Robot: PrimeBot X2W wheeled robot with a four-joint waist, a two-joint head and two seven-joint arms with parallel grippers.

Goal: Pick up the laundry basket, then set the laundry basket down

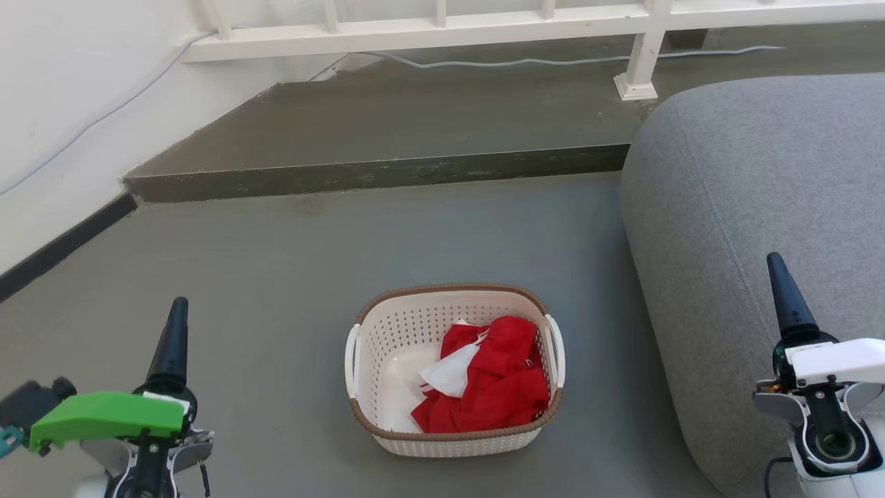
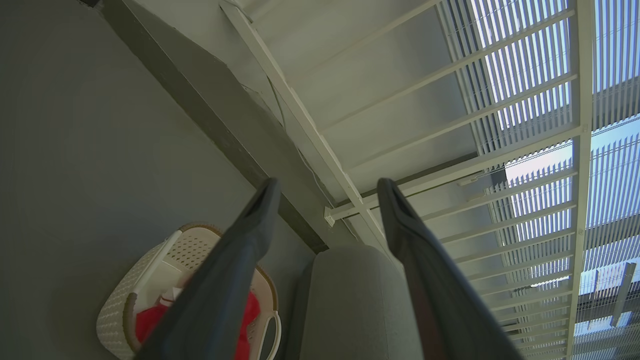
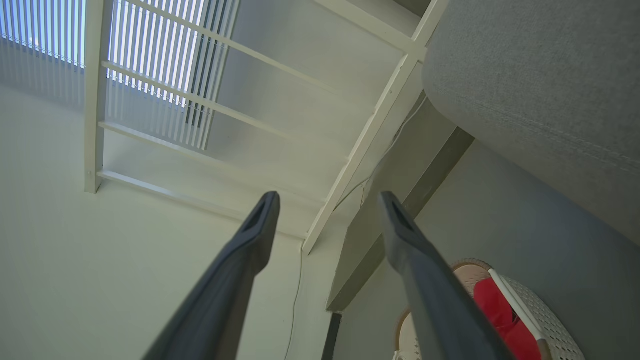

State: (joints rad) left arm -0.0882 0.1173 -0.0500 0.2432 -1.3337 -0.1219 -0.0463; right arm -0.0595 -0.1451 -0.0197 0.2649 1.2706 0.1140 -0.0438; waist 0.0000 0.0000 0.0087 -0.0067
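The laundry basket [image 1: 460,444] stands on the grey floor in the middle of the head view. It is cream-white and perforated, with a brown woven-look rim and a white handle on each side. Inside it lie a red cloth [image 1: 498,380] and a white cloth [image 1: 449,373]. My left gripper [image 1: 178,308] hangs at the lower left, well clear of the basket. The right gripper [image 1: 774,259] is at the lower right, over the sofa's edge. In the wrist views, the left gripper [image 2: 327,185] and the right gripper [image 3: 327,196] are both open and hold nothing. The basket [image 2: 120,310] [image 3: 555,330] lies below each.
A grey upholstered sofa [image 1: 760,207] is close to the basket's right side. Behind the basket a raised dark step [image 1: 387,169] crosses the floor, with a white railing [image 1: 484,24] and a cable [image 1: 525,62] on it. A white wall [image 1: 55,104] bounds the left.
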